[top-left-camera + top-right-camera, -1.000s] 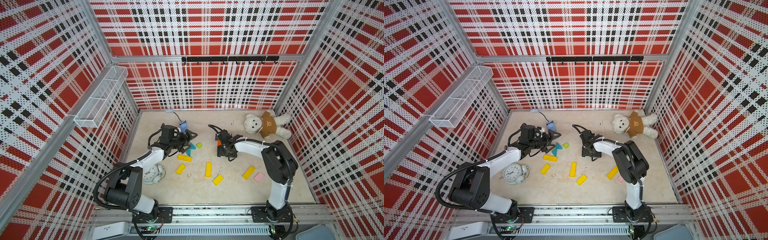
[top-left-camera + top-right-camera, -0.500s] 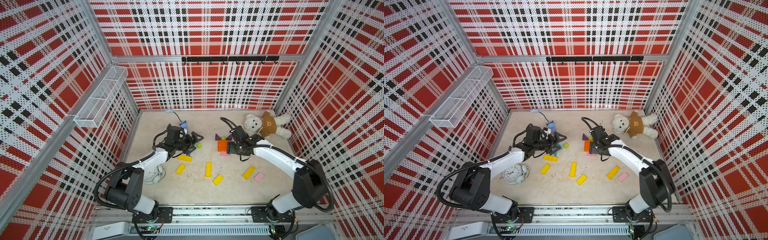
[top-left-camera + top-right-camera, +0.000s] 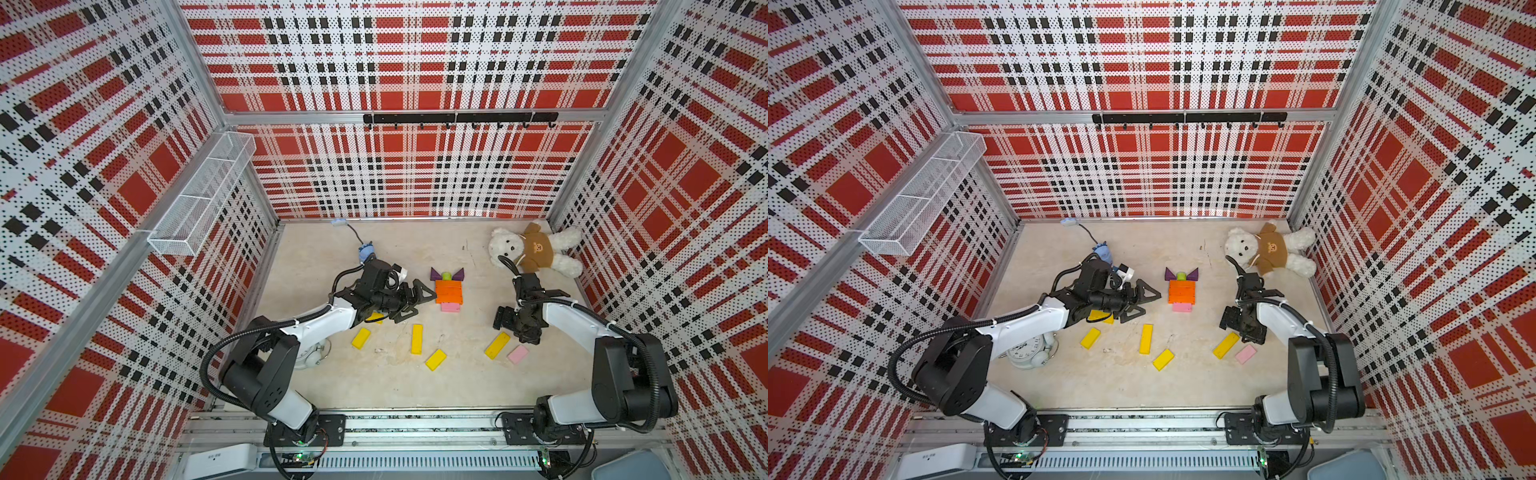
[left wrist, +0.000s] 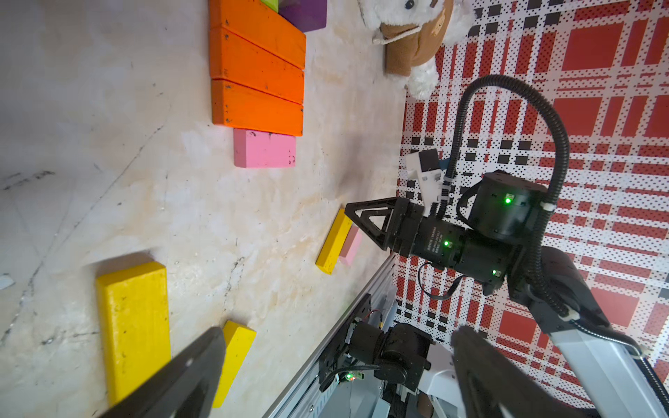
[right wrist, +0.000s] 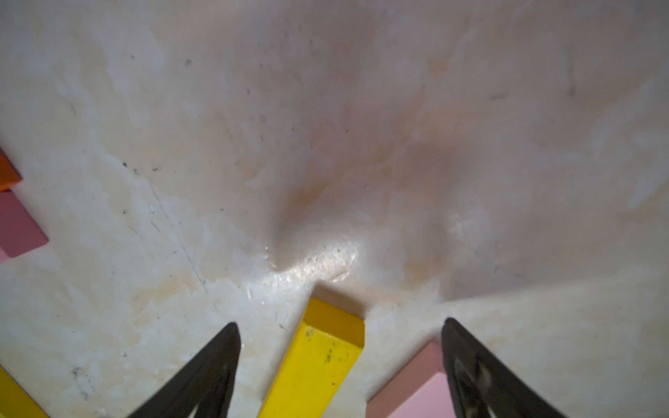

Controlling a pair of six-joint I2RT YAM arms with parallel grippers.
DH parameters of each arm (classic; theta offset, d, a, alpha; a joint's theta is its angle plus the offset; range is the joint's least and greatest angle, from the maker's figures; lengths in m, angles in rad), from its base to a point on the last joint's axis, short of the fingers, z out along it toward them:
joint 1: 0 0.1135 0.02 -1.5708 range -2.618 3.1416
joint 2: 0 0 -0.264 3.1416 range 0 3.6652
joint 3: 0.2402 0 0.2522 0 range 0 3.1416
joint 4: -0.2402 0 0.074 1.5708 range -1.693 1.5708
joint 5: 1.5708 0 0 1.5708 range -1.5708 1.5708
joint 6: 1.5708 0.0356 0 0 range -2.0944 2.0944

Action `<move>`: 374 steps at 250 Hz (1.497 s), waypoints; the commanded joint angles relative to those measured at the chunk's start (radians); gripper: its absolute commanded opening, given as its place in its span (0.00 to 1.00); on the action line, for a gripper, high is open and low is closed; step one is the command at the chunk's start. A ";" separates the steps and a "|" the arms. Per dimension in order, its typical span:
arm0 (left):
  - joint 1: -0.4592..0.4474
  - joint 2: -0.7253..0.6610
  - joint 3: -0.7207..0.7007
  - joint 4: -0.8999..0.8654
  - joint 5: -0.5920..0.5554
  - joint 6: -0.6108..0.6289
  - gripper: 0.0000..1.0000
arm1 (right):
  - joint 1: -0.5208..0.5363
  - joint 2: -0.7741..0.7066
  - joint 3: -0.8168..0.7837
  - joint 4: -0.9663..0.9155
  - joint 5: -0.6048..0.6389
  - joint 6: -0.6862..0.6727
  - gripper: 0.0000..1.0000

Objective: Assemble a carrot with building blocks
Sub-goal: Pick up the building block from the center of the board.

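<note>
In both top views the building blocks form a figure mid-table: two purple triangles [image 3: 435,274] flank a lime stub [image 3: 446,275] above stacked orange bars [image 3: 449,291] [image 4: 257,72], with a pink bar [image 3: 450,307] [image 4: 264,149] below them. My left gripper [image 3: 415,302] [image 4: 333,362] is open and empty just left of the orange bars. The right gripper [image 3: 515,328] [image 5: 340,324] is open low over the table. The end of a loose yellow bar [image 3: 497,345] [image 5: 318,365] lies between its fingers, untouched. A loose pink bar [image 3: 518,354] [image 5: 416,383] lies by one finger.
More yellow bars lie loose at the front [image 3: 360,338], [image 3: 417,339], [image 3: 435,359]; another [image 3: 376,318] is partly under my left gripper. A plush bear [image 3: 532,253] lies back right. A white alarm clock [image 3: 1032,351] sits under my left arm. A blue cabled item [image 3: 366,252] is behind it.
My right arm has drawn back from the assembled blocks to the front right, over the yellow and pink bars, opening wider. My left gripper has shifted right toward the orange bars.
</note>
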 commanded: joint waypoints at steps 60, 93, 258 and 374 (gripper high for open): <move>0.003 -0.018 0.022 -0.005 0.005 0.005 0.99 | -0.001 -0.113 -0.114 -0.014 -0.044 0.033 0.90; 0.003 -0.022 0.022 -0.006 0.004 0.005 1.00 | 0.000 -0.168 -0.147 -0.026 -0.103 0.054 0.91; -0.013 -0.034 0.021 -0.007 0.001 0.005 1.00 | 0.283 -0.368 -0.210 -0.240 -0.085 0.250 0.92; -0.017 -0.025 0.022 -0.009 0.003 0.007 1.00 | 0.459 -0.258 -0.123 -0.340 0.014 0.267 0.91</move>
